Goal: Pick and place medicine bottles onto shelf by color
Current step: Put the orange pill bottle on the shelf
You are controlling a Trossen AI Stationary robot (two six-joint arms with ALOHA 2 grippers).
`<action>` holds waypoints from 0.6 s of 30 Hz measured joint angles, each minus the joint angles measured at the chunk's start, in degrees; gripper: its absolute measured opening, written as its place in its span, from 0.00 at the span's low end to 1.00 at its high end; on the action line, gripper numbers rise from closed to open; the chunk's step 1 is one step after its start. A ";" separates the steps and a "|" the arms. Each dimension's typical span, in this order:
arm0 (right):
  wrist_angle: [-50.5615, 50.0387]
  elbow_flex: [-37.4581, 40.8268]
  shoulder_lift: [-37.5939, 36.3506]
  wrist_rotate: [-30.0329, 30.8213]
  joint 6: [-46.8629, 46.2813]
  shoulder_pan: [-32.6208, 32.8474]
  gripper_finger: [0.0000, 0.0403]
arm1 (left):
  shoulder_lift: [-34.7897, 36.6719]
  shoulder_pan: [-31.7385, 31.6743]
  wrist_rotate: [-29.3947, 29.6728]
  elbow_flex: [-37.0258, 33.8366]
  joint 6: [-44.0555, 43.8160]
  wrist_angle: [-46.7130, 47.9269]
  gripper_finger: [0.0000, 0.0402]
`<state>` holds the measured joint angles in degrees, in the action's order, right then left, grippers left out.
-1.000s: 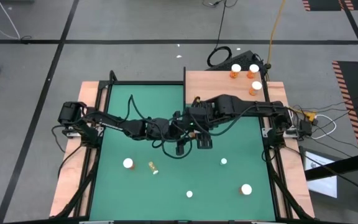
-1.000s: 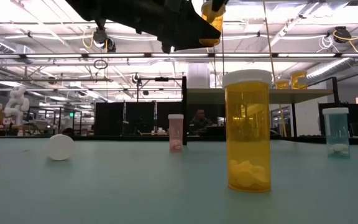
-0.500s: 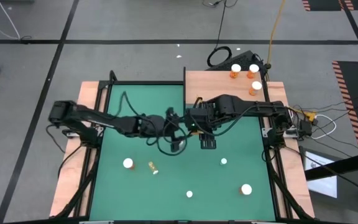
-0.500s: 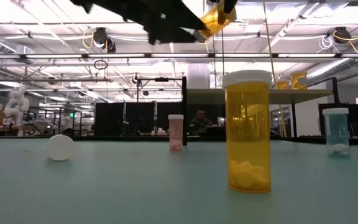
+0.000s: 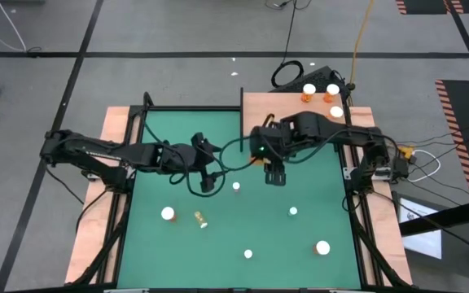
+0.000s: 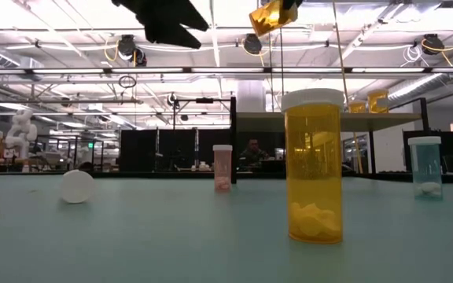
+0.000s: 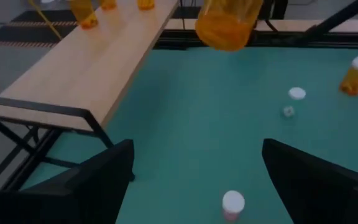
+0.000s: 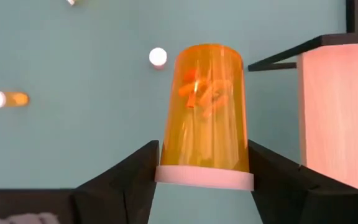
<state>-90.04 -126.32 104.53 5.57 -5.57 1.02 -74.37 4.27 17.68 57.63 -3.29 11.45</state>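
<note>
My right gripper (image 5: pixel 275 177) hangs high over the middle of the green mat (image 5: pixel 177 244), shut on an orange medicine bottle (image 8: pixel 207 106) with a white cap. The same bottle (image 6: pixel 270 16) shows tilted at the top of the low view. My left gripper (image 7: pixel 194 180) stands open to its left with nothing between the fingers, apart from the bottle (image 7: pixel 229 25). The wooden shelf (image 5: pixel 283 110) at the far right bears three orange bottles (image 5: pixel 332 91) on their bases. Several more bottles (image 5: pixel 322 247) stand or lie on the mat. My right gripper pinches the bottle at its white cap end (image 8: pixel 204 178) between the two fingers (image 8: pixel 135 180), one on each side. The fingers slant down from above and lie along the bottle. The orange body points away below them, tilted and lifted clear of the mat.
In the low view a large orange bottle (image 6: pixel 313 165), a pink one (image 6: pixel 222 167), a bluish one (image 6: pixel 425 167) and a lying white-capped one (image 6: pixel 77 186) are spread over the mat. A black post (image 5: pixel 242 102) stands at the shelf's left edge.
My left gripper has drawn back from the middle toward the table's left edge and risen, coming away from the orange bottle. The bottle stays up in my right gripper, which has shifted a little toward the far right. The bottle has tipped from near upright to tilted.
</note>
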 joint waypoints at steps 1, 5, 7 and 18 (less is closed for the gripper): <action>0.02 0.00 -0.11 -0.05 -0.44 -0.29 0.52 | -0.01 -0.01 0.25 0.00 0.25 0.42 0.89; 0.08 0.07 -1.22 -0.18 -0.89 -1.60 0.50 | -0.07 -0.45 0.62 -0.02 1.50 -2.48 0.89; 0.04 0.31 -1.82 -1.21 -0.85 -2.18 0.51 | -0.04 -0.46 0.56 -0.02 2.88 -5.89 0.89; 0.55 4.78 -1.94 -1.32 1.52 -1.28 0.52 | -0.58 -0.81 -0.09 0.00 10.34 -18.25 0.62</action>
<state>-89.49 -121.54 102.59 4.25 -4.05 -0.25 -74.95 3.47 17.59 57.62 7.05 -6.79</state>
